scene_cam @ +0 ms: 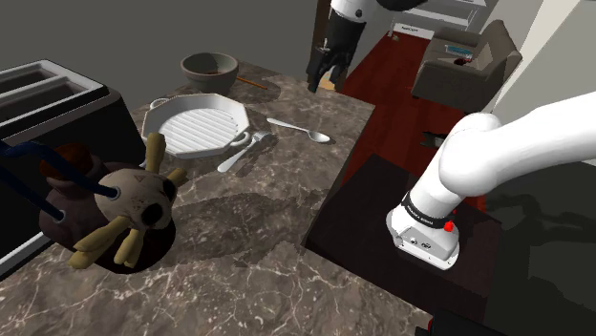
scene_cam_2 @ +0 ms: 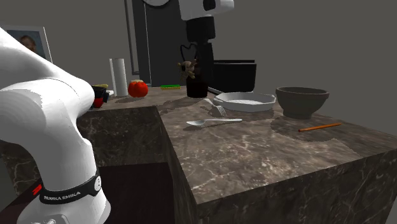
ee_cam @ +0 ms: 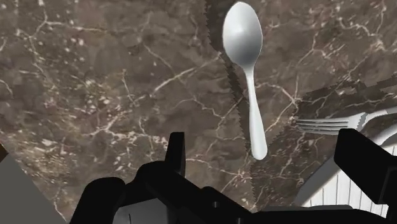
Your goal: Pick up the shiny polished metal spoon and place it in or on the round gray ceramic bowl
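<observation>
Directly below, the spoon (ee_cam: 242,44) lies untouched between the open gripper's (ee_cam: 267,143) 2 jaws.

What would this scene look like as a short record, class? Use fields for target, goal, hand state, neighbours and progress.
target: spoon, lying flat on the counter
goal: bowl, upright, beyond the pan
hand state: gripper open, raised above the counter, holding nothing
neighbours: fork between spoon and pan; pencil near the bowl
progress: spoon not yet grasped
</observation>
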